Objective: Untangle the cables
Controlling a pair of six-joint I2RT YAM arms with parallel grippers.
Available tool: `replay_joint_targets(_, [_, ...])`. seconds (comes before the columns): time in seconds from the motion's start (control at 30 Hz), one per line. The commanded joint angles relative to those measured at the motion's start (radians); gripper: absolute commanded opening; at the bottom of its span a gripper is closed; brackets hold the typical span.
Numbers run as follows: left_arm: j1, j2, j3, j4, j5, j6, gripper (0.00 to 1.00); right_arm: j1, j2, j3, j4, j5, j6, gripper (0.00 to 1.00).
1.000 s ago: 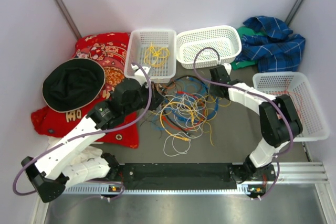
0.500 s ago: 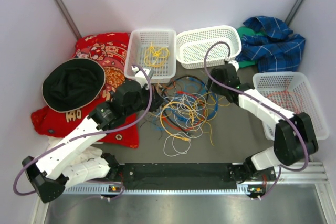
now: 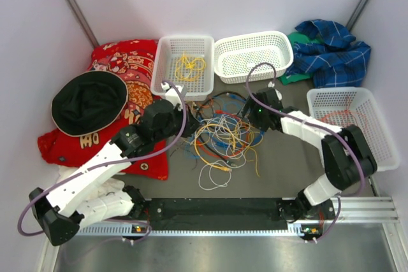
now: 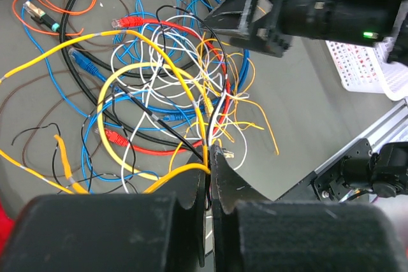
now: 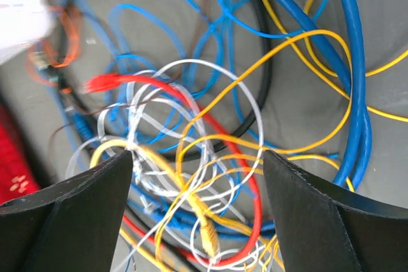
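Matte grey tabletop (image 3: 290, 157) — thin looped cables (image 3: 223, 133), tangled

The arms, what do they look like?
The left arm and right arm have white shells and black joints, each with a looping purple cable. Left gripper and right gripper are black, two fingers each; a green light glows near the right wrist.

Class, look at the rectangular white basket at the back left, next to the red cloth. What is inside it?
A loose bundle of thin yellow cables lies on the floor of the basket. Nothing else shows inside, but the left arm covers part of the near wall.
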State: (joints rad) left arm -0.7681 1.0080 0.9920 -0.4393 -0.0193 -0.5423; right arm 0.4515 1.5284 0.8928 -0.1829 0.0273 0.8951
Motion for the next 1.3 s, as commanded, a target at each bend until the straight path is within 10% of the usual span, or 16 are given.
replay_joint_targets(0.0, [0.003, -0.039, -0.018, 0.05, -0.014, -0.011, 0.01, 0.006, 0.111, 0.105, 0.056, -0.017, 0.05, 0.82])
replay_joint_targets(0.23, [0.003, -0.072, -0.039, 0.034, -0.013, -0.013, 0.0, 0.006, 0.23, 0.199, 0.091, 0.008, 0.054, 0.63])
replay_joint_targets(0.47, [0.003, -0.089, -0.061, 0.031, -0.016, -0.015, 0.08, 0.007, 0.124, 0.204, 0.105, 0.026, 0.001, 0.0])
replay_joint_targets(0.67, [0.003, -0.088, -0.018, 0.011, -0.111, -0.01, 0.99, 0.015, -0.143, 0.318, -0.08, 0.062, -0.161, 0.0])
replay_joint_targets(0.93, [0.003, -0.103, 0.01, 0.247, -0.137, 0.08, 0.99, 0.059, -0.272, 0.687, -0.455, 0.053, -0.306, 0.0])
replay_joint_targets(1.27, [0.003, -0.01, -0.248, 1.227, 0.224, 0.182, 0.98, 0.081, -0.333, 0.86, -0.63, -0.023, -0.262, 0.0])
